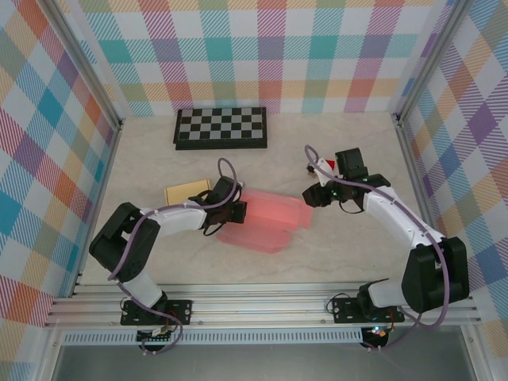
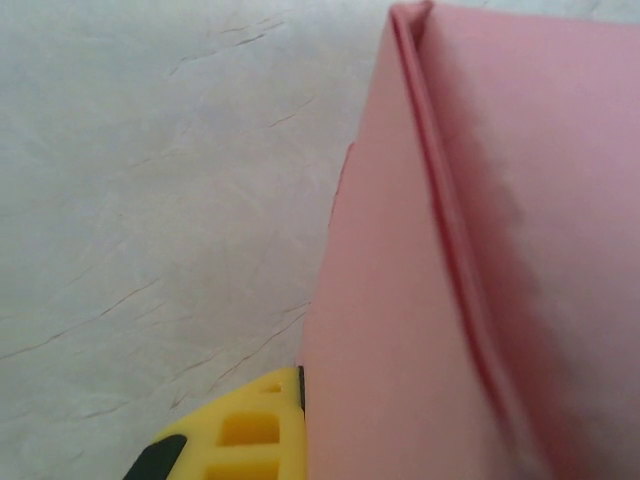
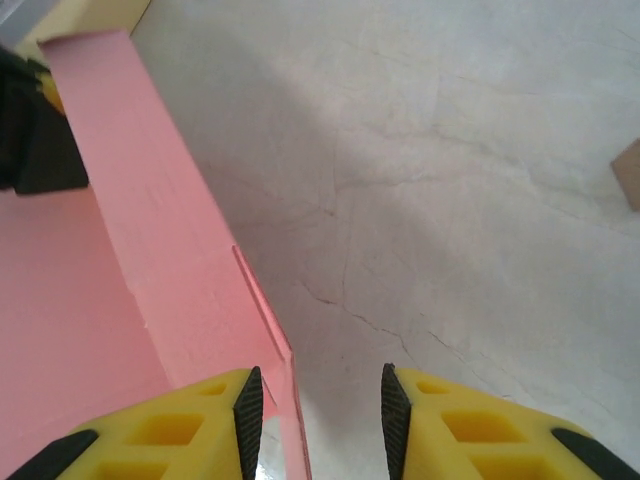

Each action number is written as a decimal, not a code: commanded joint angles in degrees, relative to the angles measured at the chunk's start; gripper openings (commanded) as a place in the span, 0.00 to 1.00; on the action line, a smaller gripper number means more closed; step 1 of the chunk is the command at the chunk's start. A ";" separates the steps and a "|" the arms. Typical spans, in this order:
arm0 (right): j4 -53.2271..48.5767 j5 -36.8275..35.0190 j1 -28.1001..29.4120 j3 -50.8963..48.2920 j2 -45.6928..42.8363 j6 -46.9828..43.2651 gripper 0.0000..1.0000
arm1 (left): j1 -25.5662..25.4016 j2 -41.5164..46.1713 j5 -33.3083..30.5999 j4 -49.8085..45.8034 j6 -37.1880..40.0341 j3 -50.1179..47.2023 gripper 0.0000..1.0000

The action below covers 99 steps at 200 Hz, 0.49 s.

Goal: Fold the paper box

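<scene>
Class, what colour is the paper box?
The paper box is pink, best seen from the top external view.

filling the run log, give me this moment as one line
left end effector: shut on paper box | right end effector: open at paper box edge | fold: in progress

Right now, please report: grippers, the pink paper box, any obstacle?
Left gripper jaws shut on pink paper box, left end. Right gripper jaws open, near box's right end. Black-and-white checkered board far back, apart from box.
</scene>
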<state>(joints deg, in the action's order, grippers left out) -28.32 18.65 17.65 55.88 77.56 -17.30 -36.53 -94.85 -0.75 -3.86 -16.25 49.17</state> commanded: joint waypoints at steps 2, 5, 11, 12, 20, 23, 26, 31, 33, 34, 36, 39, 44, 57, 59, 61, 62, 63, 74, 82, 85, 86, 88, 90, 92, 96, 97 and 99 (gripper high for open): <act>4.44 -1.02 4.09 -0.59 -1.06 -13.33 0.38 | -0.88 2.15 -5.10 -5.24 0.69 1.15 0.00; 4.57 -1.21 4.50 -0.86 -0.97 -15.28 0.39 | -0.98 2.25 -5.24 -5.20 0.71 1.06 0.00; 5.01 -1.31 4.92 -1.39 -0.71 -18.61 0.39 | -1.15 2.53 -5.22 -5.11 0.82 0.86 0.00; 5.02 -1.24 4.93 -1.47 -0.64 -19.03 0.38 | -1.16 2.55 -5.18 -5.11 0.85 0.85 0.00; 5.97 -0.90 4.94 -2.25 -0.20 -22.39 0.39 | -1.17 2.81 -5.16 -5.17 0.97 0.77 0.00; 6.21 -0.90 4.96 -2.45 -0.02 -23.64 0.39 | -1.17 2.89 -5.16 -5.19 1.00 0.80 0.00; 6.16 -0.71 4.95 -2.56 0.23 -24.93 0.39 | -1.25 2.96 -5.14 -5.19 0.97 0.78 0.00; 5.90 -0.36 4.94 -2.61 0.67 -26.79 0.39 | -1.26 3.04 -5.15 -5.22 1.06 0.70 0.00; 5.73 -0.24 4.96 -2.62 0.91 -27.47 0.39 | -1.26 3.08 -5.16 -5.22 1.01 0.67 0.00; 5.64 -0.17 4.95 -2.62 0.92 -27.81 0.39 | -1.26 3.13 -5.15 -5.21 0.98 0.63 0.00; 5.44 -0.13 4.94 -2.62 1.14 -28.43 0.38 | -1.26 3.17 -5.14 -5.20 1.03 0.61 0.00; 5.30 -0.11 5.00 -2.62 1.40 -29.09 0.38 | -1.26 3.25 -5.14 -5.12 0.99 0.58 0.00; 5.07 -0.23 4.94 -2.62 1.82 -30.00 0.38 | -1.26 3.28 -5.15 -5.11 0.98 0.49 0.00; 5.12 -0.74 4.95 -3.11 2.46 -31.27 0.37 | -1.35 3.43 -4.93 -4.94 0.82 0.49 0.00; 5.22 -0.79 4.94 -3.24 2.45 -31.40 0.37 | -1.35 3.44 -4.84 -4.89 0.79 0.45 0.00; 5.32 -0.92 4.94 -3.34 2.56 -31.55 0.38 | -1.35 3.44 -4.75 -4.83 0.76 0.37 0.00; 5.39 -0.91 4.98 -3.38 2.58 -31.60 0.38 | -1.35 3.44 -4.72 -4.79 0.73 0.34 0.00; 5.47 -0.91 4.96 -3.48 2.59 -31.67 0.38 | -1.35 3.44 -4.75 -4.77 0.75 0.33 0.00; 5.94 -1.31 5.01 -3.99 3.12 -32.24 0.38 | -1.43 3.53 -4.33 -4.37 0.52 0.23 0.00; 6.23 -1.60 5.11 -4.19 3.78 -32.50 0.38 | -1.51 3.53 -4.08 -4.07 0.44 0.19 0.00; 6.12 -1.65 5.24 -4.12 4.15 -32.53 0.38 | -1.57 3.62 -3.89 -3.99 0.42 0.19 0.00; 6.14 -1.63 5.26 -4.11 4.25 -32.53 0.38 | -1.54 3.62 -3.85 -3.93 0.43 0.16 0.00; 6.12 -1.61 5.35 -4.05 4.44 -32.42 0.38 | -1.59 3.62 -3.80 -3.89 0.43 0.15 0.00; 6.15 -1.61 5.41 -4.03 4.62 -32.44 0.38 | -1.61 3.62 -3.70 -3.79 0.36 0.23 0.00; 6.23 -1.60 5.52 -3.96 4.79 -32.31 0.38 | -1.61 3.62 -3.55 -3.66 0.39 0.27 0.00; 6.40 -1.69 5.79 -3.94 5.19 -32.20 0.38 | -1.69 3.66 -3.41 -3.53 0.43 0.29 0.00; 6.37 -1.69 5.89 -3.93 5.26 -32.19 0.38 | -1.69 3.68 -3.39 -3.49 0.43 0.30 0.00; 6.42 -1.69 6.08 -3.93 5.41 -32.25 0.38 | -1.76 3.68 -3.31 -3.41 0.43 0.25 0.00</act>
<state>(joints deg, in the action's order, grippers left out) -23.46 16.67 22.85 52.21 81.01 -45.95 -37.12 -93.45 -4.80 -7.51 -15.64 49.23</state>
